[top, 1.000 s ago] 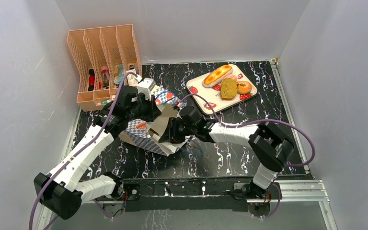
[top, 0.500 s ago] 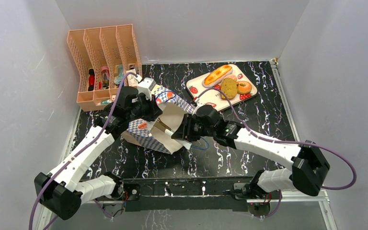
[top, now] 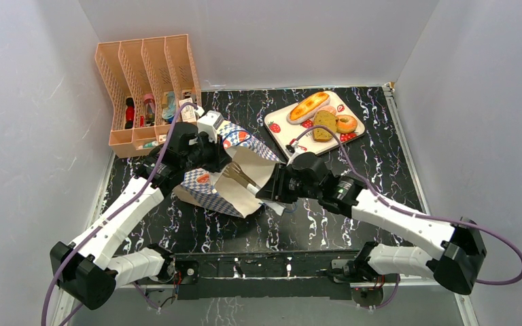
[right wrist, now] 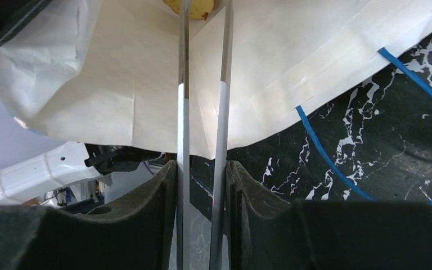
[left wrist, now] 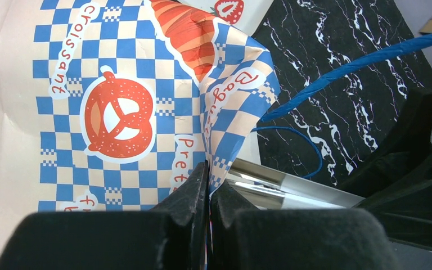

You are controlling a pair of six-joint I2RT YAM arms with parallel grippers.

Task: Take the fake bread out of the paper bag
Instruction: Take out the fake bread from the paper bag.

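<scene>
The paper bag lies tilted on the table with its mouth toward the right arm; its blue-checked side fills the left wrist view. My left gripper is shut on the bag's rim. My right gripper is shut on metal tongs that reach into the white inside of the bag. A yellow-brown bread piece sits at the tong tips, mostly cut off. The long loaf, the toast slice and the donut lie on a strawberry tray.
A peach file rack with small items stands at the back left. The bag's blue cord handles trail on the black marbled table near the right gripper. White walls close in on both sides.
My right arm has drawn back to the right, pulling the tongs partway out of the bag's mouth. The left gripper has kept hold of the bag's rim.
</scene>
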